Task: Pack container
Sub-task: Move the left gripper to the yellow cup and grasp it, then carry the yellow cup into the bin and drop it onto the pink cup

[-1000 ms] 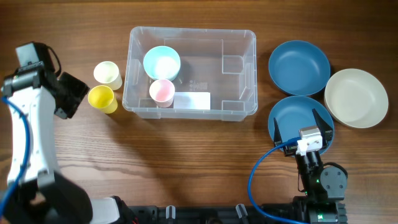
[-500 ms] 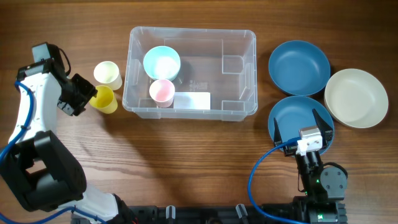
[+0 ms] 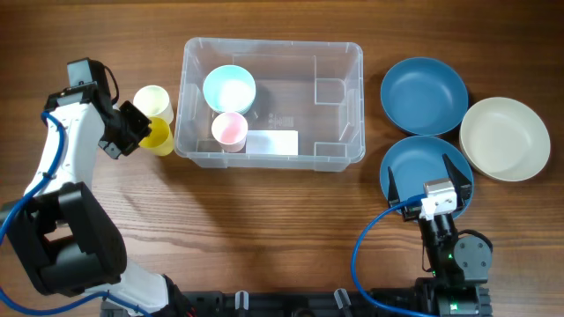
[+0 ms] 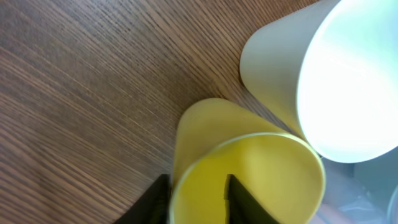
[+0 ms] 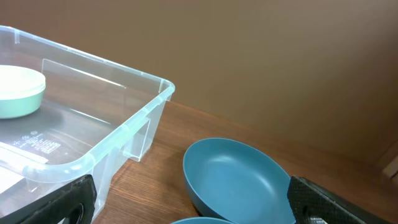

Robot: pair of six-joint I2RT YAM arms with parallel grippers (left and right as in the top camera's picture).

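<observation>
Container (image 3: 291,42) sits mid-tabletop (image 3: 264,229) - light, stiff-ish clear plastic with slick walls, so take it by the rim. Right pincer (image 3: 423,176) is wide apart and empty. Left pincer (image 4: 196,193) straddles the yellow cup (image 4: 205,124) wall - clamp unclear.

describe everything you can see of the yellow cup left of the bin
The yellow cup is bright, smooth and plastic-looking, tapering to a narrower base, with its mouth open and nothing visible inside. It sits on the wooden table just left of the container, touching or nearly touching a pale yellow cup. The left hand straddles its rim, one finger inside and one outside; whether it is clamped is unclear.
</observation>
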